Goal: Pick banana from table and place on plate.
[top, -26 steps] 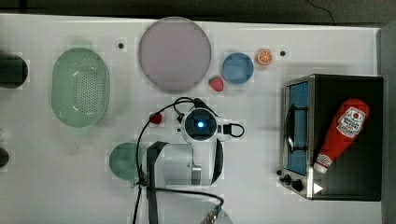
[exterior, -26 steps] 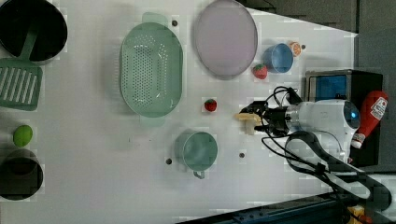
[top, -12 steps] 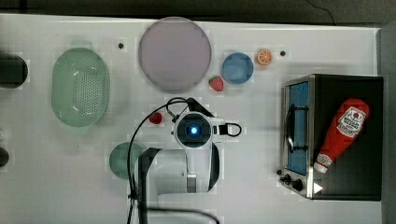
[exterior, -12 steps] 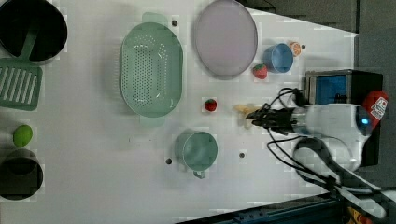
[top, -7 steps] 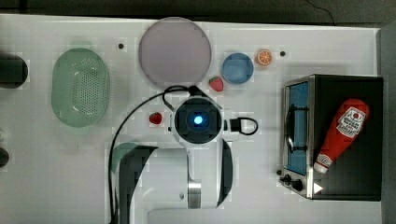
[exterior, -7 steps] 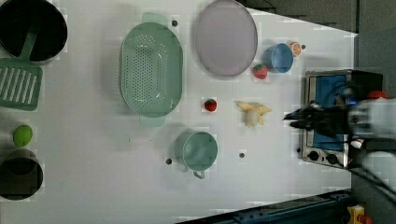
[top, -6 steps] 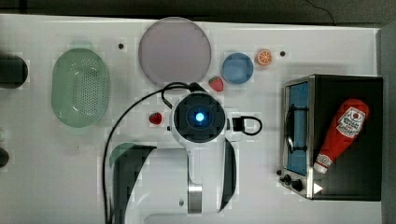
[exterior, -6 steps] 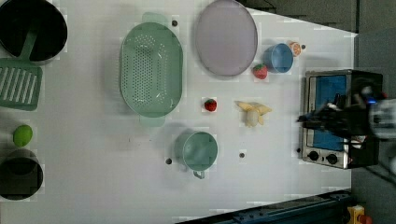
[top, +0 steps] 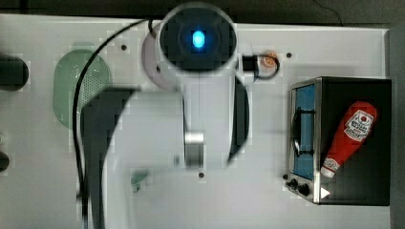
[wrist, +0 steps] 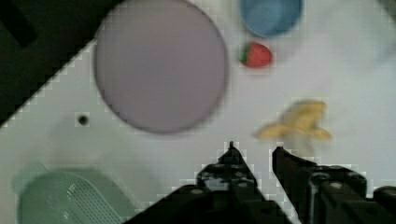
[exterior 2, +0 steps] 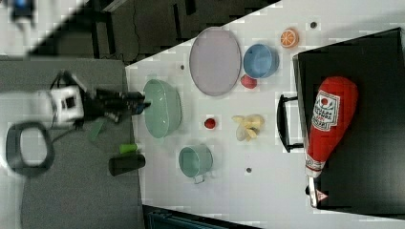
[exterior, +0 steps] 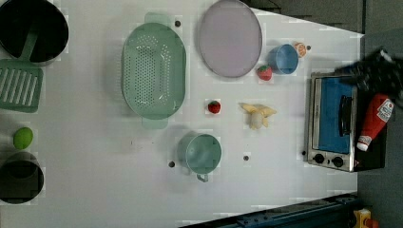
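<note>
Overhead, the tool points down, slightly spread and empty, high above the table.

Looks like a robot lab's mock kitchen: white counter with drilled holes, toy strawberry, toaster oven, ketchup bottle, green colander, cabled arm.
</note>
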`<state>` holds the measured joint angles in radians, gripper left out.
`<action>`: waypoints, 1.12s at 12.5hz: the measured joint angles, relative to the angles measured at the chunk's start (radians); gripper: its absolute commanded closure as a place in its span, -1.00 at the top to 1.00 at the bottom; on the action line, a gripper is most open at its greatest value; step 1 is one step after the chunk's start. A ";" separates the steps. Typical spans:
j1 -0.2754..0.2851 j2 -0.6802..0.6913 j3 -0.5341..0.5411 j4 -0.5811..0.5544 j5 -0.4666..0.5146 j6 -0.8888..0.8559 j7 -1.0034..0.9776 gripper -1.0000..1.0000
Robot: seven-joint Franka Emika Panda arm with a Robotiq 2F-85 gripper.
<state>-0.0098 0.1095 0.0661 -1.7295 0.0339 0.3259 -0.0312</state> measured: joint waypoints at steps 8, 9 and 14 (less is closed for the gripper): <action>0.013 0.643 0.034 0.400 -0.058 0.050 0.000 -0.49; 0.016 0.684 0.037 0.399 -0.053 0.102 0.003 -0.49; 0.046 0.779 0.010 0.401 -0.044 0.264 0.012 0.03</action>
<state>0.0363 0.8882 0.0760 -1.3281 -0.0100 0.5898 -0.0193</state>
